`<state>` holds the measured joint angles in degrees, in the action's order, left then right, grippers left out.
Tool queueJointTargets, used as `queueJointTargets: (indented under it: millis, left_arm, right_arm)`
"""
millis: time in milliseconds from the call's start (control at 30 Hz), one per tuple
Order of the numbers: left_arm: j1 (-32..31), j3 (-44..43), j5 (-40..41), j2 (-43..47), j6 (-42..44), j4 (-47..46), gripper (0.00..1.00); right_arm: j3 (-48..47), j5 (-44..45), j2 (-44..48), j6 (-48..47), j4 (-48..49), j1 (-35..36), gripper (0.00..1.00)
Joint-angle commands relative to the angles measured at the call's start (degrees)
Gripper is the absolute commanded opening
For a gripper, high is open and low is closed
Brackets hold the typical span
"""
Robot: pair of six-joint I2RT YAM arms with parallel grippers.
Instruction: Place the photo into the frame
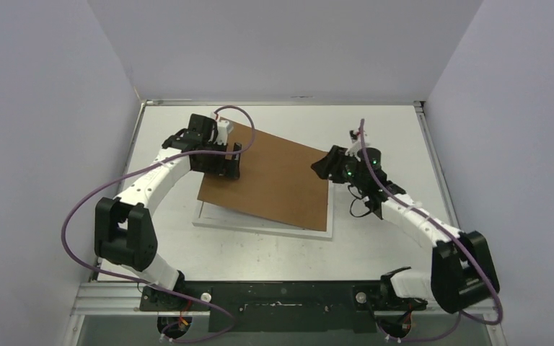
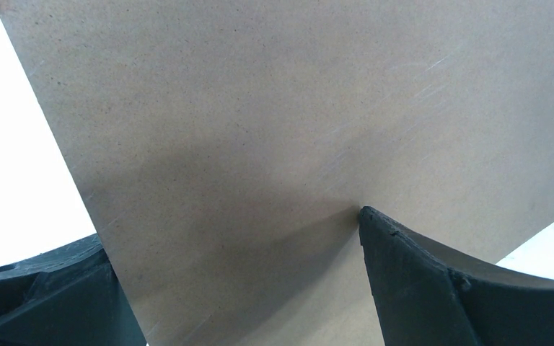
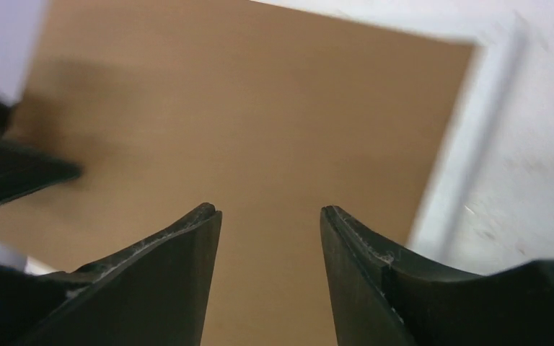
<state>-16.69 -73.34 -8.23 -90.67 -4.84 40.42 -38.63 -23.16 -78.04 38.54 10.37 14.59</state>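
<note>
The photo is hidden. A brown backing board (image 1: pixel 274 180) lies askew over the white frame (image 1: pixel 260 224), of which only the near edge and corners show. My left gripper (image 1: pixel 229 164) is at the board's left edge. It is open wide. In the left wrist view the board (image 2: pixel 260 108) fills the picture, and one fingertip (image 2: pixel 368 216) touches its face. My right gripper (image 1: pixel 322 167) hovers at the board's right edge. It is open over the board (image 3: pixel 245 108) with nothing between its fingers, and the frame's pale edge (image 3: pixel 465 144) shows beside it.
White enclosure walls stand on the left, right and back of the white table (image 1: pixel 375 130). A black and metal base rail (image 1: pixel 281 295) runs along the near edge. Purple cables (image 1: pixel 79 209) loop off both arms.
</note>
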Motion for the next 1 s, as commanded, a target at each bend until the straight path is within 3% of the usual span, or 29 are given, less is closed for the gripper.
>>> queueJointTargets:
  millis: [0,233,467,667,967]
  left_arm:
    - [-0.69,-1.01,-1.46,-0.86,3.67,1.15,0.96]
    - [-0.20,-1.46,-3.44,-1.59,2.70,1.44,0.96]
    - [0.50,-1.65,-5.45,-2.19,2.12,2.05,0.96]
    - [1.03,-1.77,-5.55,-2.29,2.61,2.44,0.96]
    - [1.12,-1.72,-5.50,-2.58,2.91,2.55,0.96]
  right_arm:
    - [-3.24,19.80,11.37,-21.51,-2.62,16.14,0.56]
    - [-1.78,33.49,11.31,-41.56,3.00,38.71,0.59]
    - [-6.37,42.91,-0.11,-53.06,4.50,54.73,0.57]
    - [-8.88,46.57,-6.75,-57.40,8.90,60.42,0.53]
    - [-12.46,49.51,-13.97,-61.67,12.84,62.79,0.46]
